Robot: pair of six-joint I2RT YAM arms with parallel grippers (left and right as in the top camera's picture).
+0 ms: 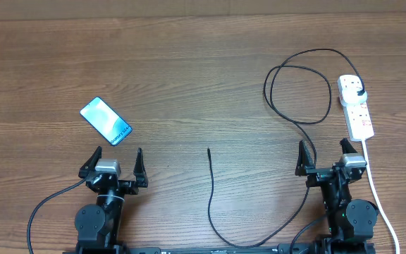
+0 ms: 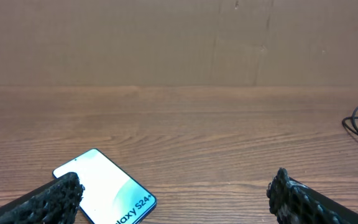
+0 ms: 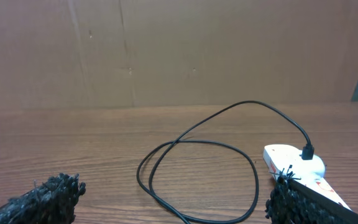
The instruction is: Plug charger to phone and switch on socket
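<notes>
The phone point(image 1: 106, 121) lies flat and tilted on the table's left side, its blue-teal screen up; the left wrist view shows the phone point(image 2: 107, 190) just ahead of my left fingers. My left gripper point(image 1: 115, 159) stands open below it, nothing between the jaws. The charger point(image 1: 298, 88) loops on the right, its black plug point(image 1: 359, 91) seated in the white socket point(image 1: 357, 107), and its free tip point(image 1: 208, 150) lies loose at centre. My right gripper point(image 1: 325, 152) stands open, just below the loop. In the right wrist view, the charger loop point(image 3: 197, 174) and socket point(image 3: 294, 163) lie ahead.
The socket's thick white cord point(image 1: 380, 197) runs down past my right arm to the front edge. A brown cardboard wall point(image 2: 179, 37) closes off the far side of the wooden table point(image 1: 189, 77).
</notes>
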